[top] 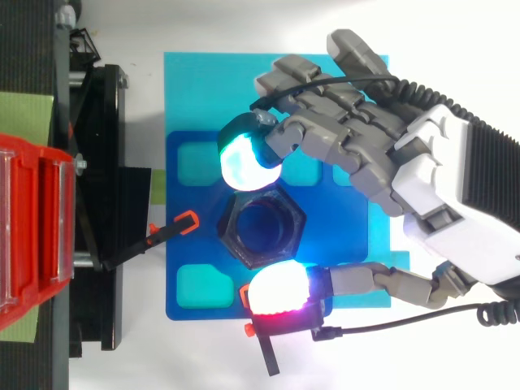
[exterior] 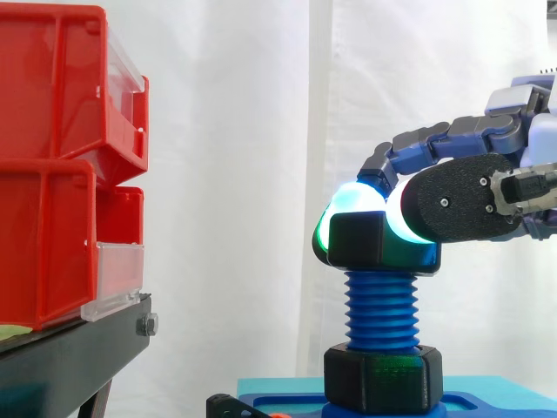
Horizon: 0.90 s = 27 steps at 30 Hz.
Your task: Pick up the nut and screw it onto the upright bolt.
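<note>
The black hexagonal plastic nut [exterior: 383, 246] is sitting on the top end of the blue threaded plastic bolt [exterior: 381, 309], directly between the robot hand's fingertips, and it is looking level in the side view. The robot hand [top: 422, 171] is grasping this nut: a cyan-green glowing pad [top: 244, 160] is pressing one flank and a white-red pad [top: 280, 290] is pressing the opposite one.

Below the robot hand the bolt is standing upright, with a second black hexagonal nut [exterior: 383, 376] seated at its foot on a dark blue moulded base [top: 195, 272]. Well beyond the fingertips, away from the wrist, red plastic bins [exterior: 52, 174] are resting on a black stand [exterior: 78, 348].

The pick-up seems done and the screwing is only starting, since nearly all the thread is showing bare under the nut. The next move is calling for a turn about the bolt's axis under light downward pressure. The nut needs to stay level through that turn so the threads are not crossing.
</note>
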{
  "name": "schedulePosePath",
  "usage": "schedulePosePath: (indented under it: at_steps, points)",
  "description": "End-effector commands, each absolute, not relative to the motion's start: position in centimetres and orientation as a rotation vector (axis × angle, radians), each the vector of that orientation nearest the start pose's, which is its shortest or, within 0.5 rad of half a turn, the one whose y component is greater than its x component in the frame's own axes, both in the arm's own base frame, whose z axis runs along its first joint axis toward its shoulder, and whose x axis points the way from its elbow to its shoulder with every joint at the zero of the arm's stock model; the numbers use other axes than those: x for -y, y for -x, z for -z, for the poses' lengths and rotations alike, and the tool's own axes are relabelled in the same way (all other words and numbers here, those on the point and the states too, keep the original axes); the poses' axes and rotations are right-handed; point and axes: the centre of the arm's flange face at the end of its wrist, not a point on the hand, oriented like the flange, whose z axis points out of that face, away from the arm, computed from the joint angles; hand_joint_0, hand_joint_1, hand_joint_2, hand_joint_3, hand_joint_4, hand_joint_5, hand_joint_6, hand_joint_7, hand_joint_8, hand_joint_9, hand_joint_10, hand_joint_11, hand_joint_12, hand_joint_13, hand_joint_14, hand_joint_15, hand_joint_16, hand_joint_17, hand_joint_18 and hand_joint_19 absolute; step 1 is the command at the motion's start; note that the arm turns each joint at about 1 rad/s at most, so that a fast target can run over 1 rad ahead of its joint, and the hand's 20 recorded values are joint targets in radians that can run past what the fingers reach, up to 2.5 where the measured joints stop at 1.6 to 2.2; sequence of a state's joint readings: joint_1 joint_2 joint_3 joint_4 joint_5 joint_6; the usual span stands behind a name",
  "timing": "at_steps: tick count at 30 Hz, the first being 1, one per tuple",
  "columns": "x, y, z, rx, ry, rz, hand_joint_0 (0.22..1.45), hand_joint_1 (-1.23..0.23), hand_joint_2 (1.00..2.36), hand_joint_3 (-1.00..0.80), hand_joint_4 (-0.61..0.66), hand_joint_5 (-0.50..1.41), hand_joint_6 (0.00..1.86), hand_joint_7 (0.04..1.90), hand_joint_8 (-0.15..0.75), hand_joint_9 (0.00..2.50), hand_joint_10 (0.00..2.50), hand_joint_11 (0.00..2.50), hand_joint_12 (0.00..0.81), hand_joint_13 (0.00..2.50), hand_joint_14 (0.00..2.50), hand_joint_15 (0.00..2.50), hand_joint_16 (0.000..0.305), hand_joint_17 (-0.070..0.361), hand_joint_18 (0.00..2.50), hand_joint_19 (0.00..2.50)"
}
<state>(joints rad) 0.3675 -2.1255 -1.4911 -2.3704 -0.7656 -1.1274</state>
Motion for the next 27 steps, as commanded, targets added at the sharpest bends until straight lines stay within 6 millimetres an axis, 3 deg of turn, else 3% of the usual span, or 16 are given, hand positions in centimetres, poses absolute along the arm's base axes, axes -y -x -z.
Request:
schedulePosePath:
  at_steps: [1, 22, 27]
  points:
    - [-4.9, -69.7, -27.0, -1.160, -0.728, -0.169, 0.50, -0.77, 1.00, -0.50, 0.31, -0.19, 0.50, 1.18, 0.326, 0.38, 0.00, 0.00, 0.359, 0.24, 0.00, 0.00, 0.043, 0.097, 0.10, 0.00]
    - [-4.8, -69.6, -26.8, -1.171, -0.727, -0.167, 0.50, -0.77, 1.00, -0.50, 0.31, -0.19, 0.50, 1.18, 0.327, 0.38, 0.00, 0.00, 0.360, 0.24, 0.00, 0.00, 0.043, 0.097, 0.10, 0.00]
    - [-4.5, -70.2, -23.4, -1.192, -0.743, -0.173, 0.50, -0.77, 1.00, -0.50, 0.31, -0.19, 0.50, 1.18, 0.325, 0.38, 0.00, 0.00, 0.359, 0.24, 0.00, 0.00, 0.043, 0.097, 0.10, 0.00]
